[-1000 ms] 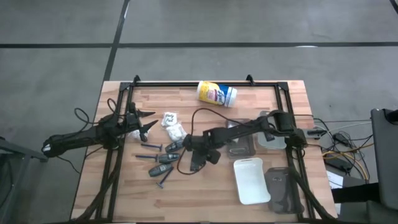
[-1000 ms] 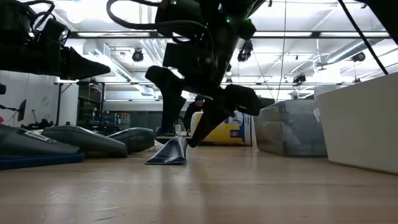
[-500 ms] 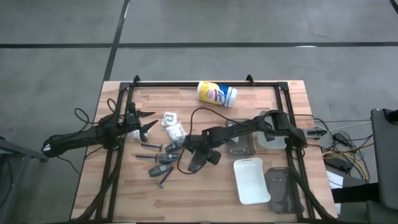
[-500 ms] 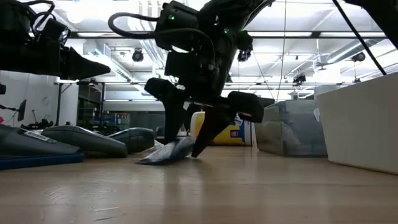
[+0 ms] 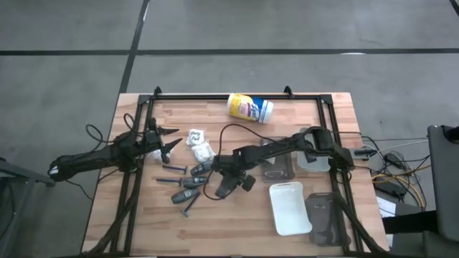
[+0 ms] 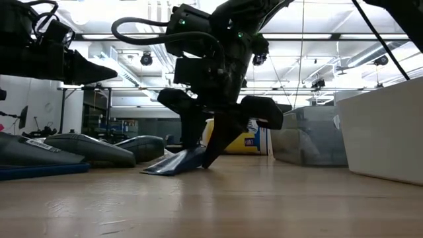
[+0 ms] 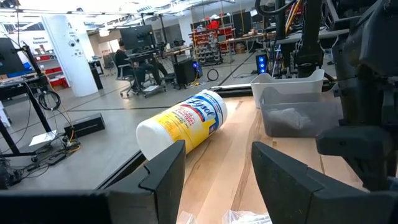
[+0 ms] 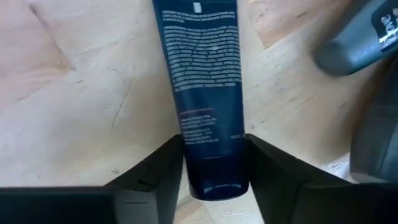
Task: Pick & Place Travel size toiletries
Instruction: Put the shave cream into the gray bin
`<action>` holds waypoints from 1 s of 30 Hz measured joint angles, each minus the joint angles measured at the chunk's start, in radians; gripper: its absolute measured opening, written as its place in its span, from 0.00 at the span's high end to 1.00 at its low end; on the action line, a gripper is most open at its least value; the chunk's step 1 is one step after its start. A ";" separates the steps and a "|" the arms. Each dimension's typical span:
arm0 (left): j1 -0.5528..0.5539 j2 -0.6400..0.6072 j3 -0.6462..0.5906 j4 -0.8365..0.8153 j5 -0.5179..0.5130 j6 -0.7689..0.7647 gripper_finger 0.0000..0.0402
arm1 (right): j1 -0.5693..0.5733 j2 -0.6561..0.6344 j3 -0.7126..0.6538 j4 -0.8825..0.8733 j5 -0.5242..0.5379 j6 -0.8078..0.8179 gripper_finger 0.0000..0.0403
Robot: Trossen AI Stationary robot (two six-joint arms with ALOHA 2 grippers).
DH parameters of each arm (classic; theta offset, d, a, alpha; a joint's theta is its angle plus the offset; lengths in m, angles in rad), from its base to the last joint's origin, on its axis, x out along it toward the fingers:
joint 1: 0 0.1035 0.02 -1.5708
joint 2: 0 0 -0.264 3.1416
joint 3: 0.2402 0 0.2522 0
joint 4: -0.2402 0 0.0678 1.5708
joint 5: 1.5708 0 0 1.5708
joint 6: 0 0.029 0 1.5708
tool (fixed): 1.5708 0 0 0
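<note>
My right gripper (image 5: 228,185) is down at the table's middle, shut on a dark blue tube with pale print (image 8: 208,81). Left of it lie more dark tubes (image 5: 190,182), slim black sticks (image 5: 172,168) and white crinkly packets (image 5: 201,149), all flat on the wood. My left gripper (image 5: 172,140) hovers open above the table's left part, pointing toward the yellow-and-white canister (image 7: 183,121). My right gripper pinches the tube between its two fingers (image 8: 168,168), on the end nearest the wrist (image 8: 214,180). It comes from above, slanting, with the fingers on either side of the tube's width. The tube is tilted, its flat far end (image 6: 158,169) resting on the table.
The canister (image 5: 250,107) lies on its side near the far edge. A white tray (image 5: 290,208) and clear trays (image 5: 281,170) (image 5: 326,215) stand on the table's right part. A black cable (image 5: 237,132) loops over the middle. Bare wood (image 5: 237,222) lies toward the near edge.
My right gripper has come down a little and shut on the tube. The tube, which stood steeply between the open fingers, has tipped lower, and its flat end has slid out along the table. My left arm has kept still.
</note>
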 joint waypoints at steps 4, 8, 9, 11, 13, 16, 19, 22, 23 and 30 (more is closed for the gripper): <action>0.000 0.000 0.000 0.000 0.000 0.000 0.53 | 0.000 0.000 0.000 0.001 0.003 0.061 0.68; 0.000 0.000 0.000 0.000 0.000 0.000 0.53 | 0.000 -0.002 0.000 0.006 0.011 0.168 0.68; 0.000 0.000 0.000 0.000 0.000 0.000 0.53 | -0.001 -0.003 0.000 0.008 0.012 0.193 0.66; 0.000 0.000 0.000 0.000 0.000 0.000 0.53 | -0.001 -0.008 -0.001 0.008 0.012 0.240 0.63; 0.000 0.000 0.000 0.000 0.000 0.000 0.53 | 0.000 -0.019 -0.001 0.007 0.011 0.283 0.60; 0.000 0.000 0.000 0.000 0.000 0.000 0.53 | 0.003 -0.042 -0.001 0.004 0.011 0.332 0.58; 0.000 0.000 0.000 0.000 0.000 0.000 0.53 | 0.003 -0.064 -0.001 -0.003 0.009 0.376 0.61; 0.000 0.000 0.000 0.000 0.000 0.000 0.53 | 0.000 -0.091 -0.001 -0.014 0.009 0.423 0.67; 0.000 0.000 0.000 0.000 0.000 0.000 0.53 | 0.001 -0.097 -0.001 -0.018 0.008 0.439 0.69; 0.000 0.000 0.000 0.000 0.000 0.000 0.53 | 0.002 -0.127 -0.001 -0.045 0.020 0.467 0.81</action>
